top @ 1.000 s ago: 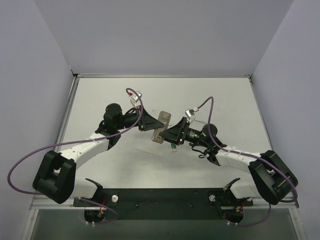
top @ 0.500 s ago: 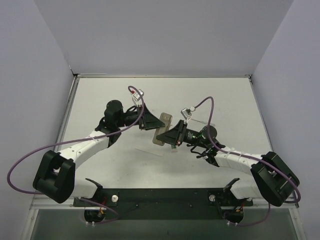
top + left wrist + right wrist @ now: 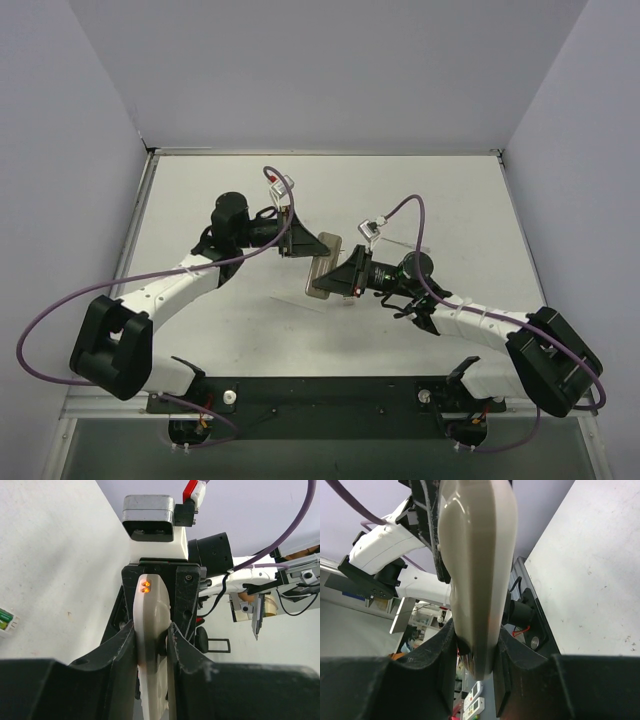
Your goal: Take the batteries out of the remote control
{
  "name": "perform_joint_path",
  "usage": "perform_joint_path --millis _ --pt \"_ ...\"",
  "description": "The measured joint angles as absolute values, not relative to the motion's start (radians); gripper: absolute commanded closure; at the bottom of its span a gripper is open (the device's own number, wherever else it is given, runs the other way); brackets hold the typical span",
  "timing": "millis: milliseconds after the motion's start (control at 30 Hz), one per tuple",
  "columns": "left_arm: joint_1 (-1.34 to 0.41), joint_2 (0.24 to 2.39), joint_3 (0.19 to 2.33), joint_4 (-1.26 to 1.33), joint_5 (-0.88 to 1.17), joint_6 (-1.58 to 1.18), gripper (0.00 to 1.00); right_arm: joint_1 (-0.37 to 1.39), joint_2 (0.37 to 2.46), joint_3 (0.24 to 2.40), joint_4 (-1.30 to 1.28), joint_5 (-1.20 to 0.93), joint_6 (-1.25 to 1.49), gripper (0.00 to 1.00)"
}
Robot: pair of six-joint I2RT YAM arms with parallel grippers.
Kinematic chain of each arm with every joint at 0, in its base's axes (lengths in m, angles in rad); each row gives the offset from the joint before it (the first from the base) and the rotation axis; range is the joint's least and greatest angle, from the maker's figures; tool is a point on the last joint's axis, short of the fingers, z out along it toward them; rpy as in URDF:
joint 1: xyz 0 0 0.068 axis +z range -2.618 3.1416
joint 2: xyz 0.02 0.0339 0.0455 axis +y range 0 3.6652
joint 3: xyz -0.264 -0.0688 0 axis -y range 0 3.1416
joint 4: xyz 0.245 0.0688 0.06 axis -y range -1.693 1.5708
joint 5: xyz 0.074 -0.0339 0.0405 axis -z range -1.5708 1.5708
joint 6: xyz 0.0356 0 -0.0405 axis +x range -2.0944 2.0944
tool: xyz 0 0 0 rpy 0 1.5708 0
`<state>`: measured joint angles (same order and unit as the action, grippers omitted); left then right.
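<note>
White table (image 3: 430, 190) | left claw (image 3: 303, 246), right claw (image 3: 345, 277) both pinching remote control (image 3: 324, 266) | green battery (image 3: 4, 619) cut off

We see bright, even overhead light on the matte white table (image 3: 470, 200), with shadows faint and soft. The glossy tan-grey plastic remote control (image 3: 477, 555) carries a pale sheen; both wrist views blur along their near bottom edge

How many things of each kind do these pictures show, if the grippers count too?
Grippers: 2, the left gripper and the right gripper, both shut on the remote control.
Remote control: 1.
Battery: 1, green, on the table, cut by the edge of the left wrist view.
Total: 4.
</note>
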<state>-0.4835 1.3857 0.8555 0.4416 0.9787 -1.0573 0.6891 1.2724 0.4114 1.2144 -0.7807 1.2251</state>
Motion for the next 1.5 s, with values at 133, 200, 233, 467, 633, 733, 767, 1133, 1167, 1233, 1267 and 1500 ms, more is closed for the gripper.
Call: perform_joint_path --millis 133,200,233,467,633,733,767,1133,1167,1233,1267,1500 --pt "-0.479 1.399 0.857 0.451 1.005 -1.061 1.00 0.689 1.268 0.415 1.190 -0.786 1.209 0.42" --pt "-0.475 1.417 0.857 0.445 1.023 -1.068 1.00 0.689 1.250 0.424 1.122 -0.783 1.160 0.31" --pt "-0.471 1.428 0.857 0.446 1.032 -1.077 1.00 0.689 1.228 0.428 1.063 -0.773 1.127 0.28" --pt "-0.384 1.456 0.879 0.300 1.050 -1.040 1.00 0.691 0.933 0.503 0.523 -0.594 0.780 0.27" --pt "-0.358 1.505 0.883 0.168 1.041 -0.984 1.00 0.709 0.768 0.511 0.350 -0.466 0.536 0.30" --pt "-0.358 1.531 0.844 0.142 1.036 -0.977 1.00 0.730 0.743 0.511 0.316 -0.425 0.400 0.30" --pt "-0.358 1.536 0.830 0.133 1.033 -0.972 1.00 0.735 0.746 0.512 0.308 -0.422 0.362 0.31" --pt "-0.336 1.612 0.783 -0.023 1.019 -0.812 1.00 0.828 1.050 0.558 0.296 -0.418 0.199 0.36" --pt "-0.332 1.617 0.783 -0.036 1.016 -0.797 1.00 0.836 1.072 0.566 0.299 -0.416 0.194 0.36" --pt "-0.329 1.626 0.782 -0.054 1.013 -0.776 1.00 0.858 1.105 0.582 0.318 -0.414 0.184 0.34" --pt "-0.329 1.629 0.782 -0.056 1.013 -0.770 1.00 0.867 1.115 0.586 0.332 -0.412 0.180 0.34" --pt "-0.299 1.666 0.775 -0.051 1.015 -0.763 1.00 0.933 1.218 0.642 0.397 -0.371 0.150 0.36"
